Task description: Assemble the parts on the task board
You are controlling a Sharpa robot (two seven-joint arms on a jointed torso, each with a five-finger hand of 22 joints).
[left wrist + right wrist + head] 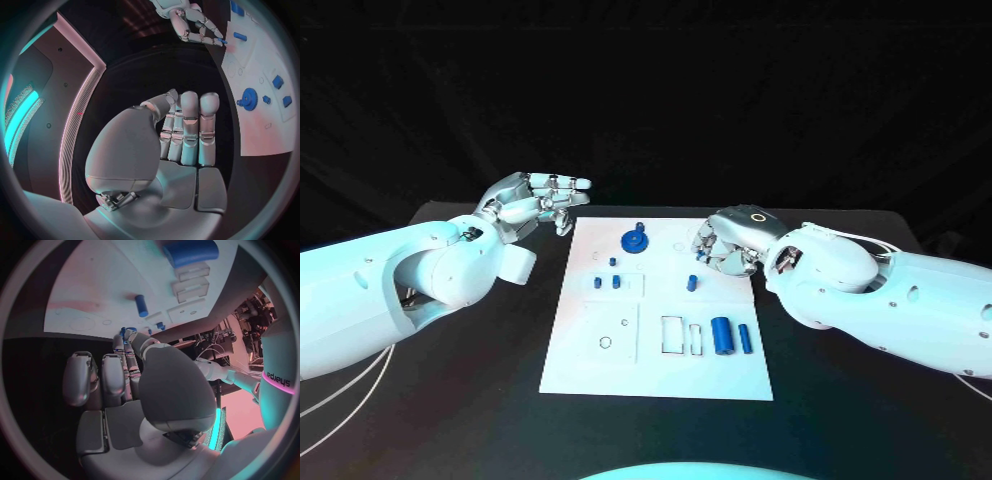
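Note:
The white task board [661, 365] lies mid-table. On it are a blue gear [635, 240] at the far end, small blue pegs [606, 282], one peg [691, 283] and two blue cylinders [723, 335] beside empty slots. My right hand [730, 243] hovers over the board's far right edge with its fingers curled. It pinches a small blue part [123, 331] at its fingertips. My left hand [531, 205] is off the board's far left corner and holds nothing, its fingers [189, 125] side by side. The gear [249, 99] and right hand [190, 25] also appear in the left wrist view.
Black table [444, 400] surrounds the board on all sides. Outlined recesses [610, 330] mark the board's near left. A dark backdrop stands behind the table.

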